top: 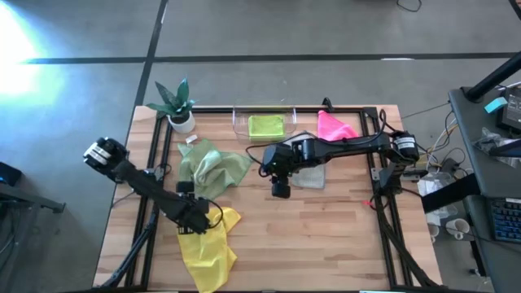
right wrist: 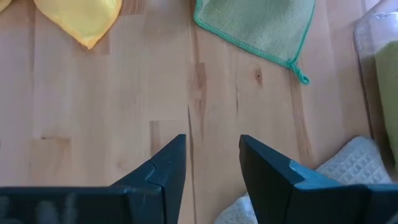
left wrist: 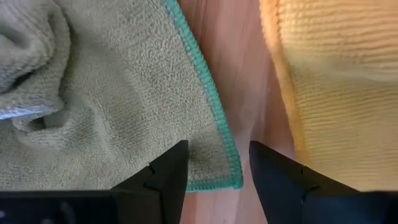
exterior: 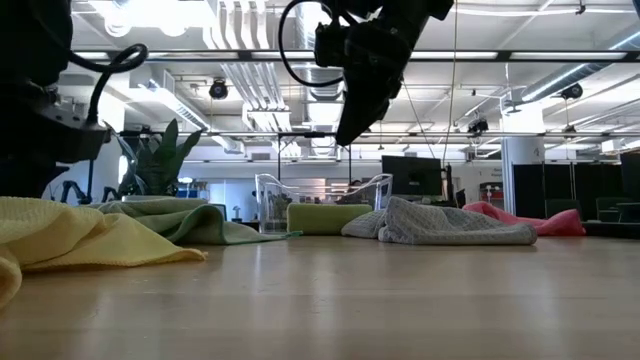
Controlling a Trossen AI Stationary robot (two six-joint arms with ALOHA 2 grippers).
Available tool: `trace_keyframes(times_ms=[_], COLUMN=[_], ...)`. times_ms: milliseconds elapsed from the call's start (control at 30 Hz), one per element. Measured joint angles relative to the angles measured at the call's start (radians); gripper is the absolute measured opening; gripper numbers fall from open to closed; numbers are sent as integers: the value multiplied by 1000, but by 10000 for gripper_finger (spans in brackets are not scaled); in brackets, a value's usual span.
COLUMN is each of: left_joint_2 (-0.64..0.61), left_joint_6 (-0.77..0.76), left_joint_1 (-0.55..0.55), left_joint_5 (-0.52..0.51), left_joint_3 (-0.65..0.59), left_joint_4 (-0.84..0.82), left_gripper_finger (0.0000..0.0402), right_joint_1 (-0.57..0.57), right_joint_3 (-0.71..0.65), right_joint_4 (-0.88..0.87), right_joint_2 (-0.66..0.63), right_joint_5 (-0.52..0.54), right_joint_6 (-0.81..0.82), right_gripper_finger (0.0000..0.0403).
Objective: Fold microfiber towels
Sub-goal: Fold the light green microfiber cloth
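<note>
My worry was the table crowding: the sage towel and yellow towel lay nearly touching, so closing my left gripper, open and empty above their edges, might snag both. My right gripper hung open, holding nothing, beside the crumpled grey towel. The pink towel sat bunched; the lime towel lay folded in the clear tray
</note>
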Motion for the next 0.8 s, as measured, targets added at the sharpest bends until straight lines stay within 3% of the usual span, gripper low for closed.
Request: trace_keyframes(times_ms=[233, 500, 800], left_joint_2=[28, 29, -24], left_joint_6=[-24, -27, -24], left_joint_1=[5, 8, 6], left_joint_5=[-31, -33, 55], left_joint_3=[2, 42, 238], left_joint_4=[-3, -3, -87], left_gripper_finger=[142, 14, 1], right_joint_1=[-7, -26, -31], right_joint_3=[0, 0, 14], right_joint_4=[37, 140, 205], right_joint_2=[0, 44, 152], right_joint_5=[-1, -1, -9], right_joint_6=[-43, -114, -269], right_gripper_finger=[139, 139, 139])
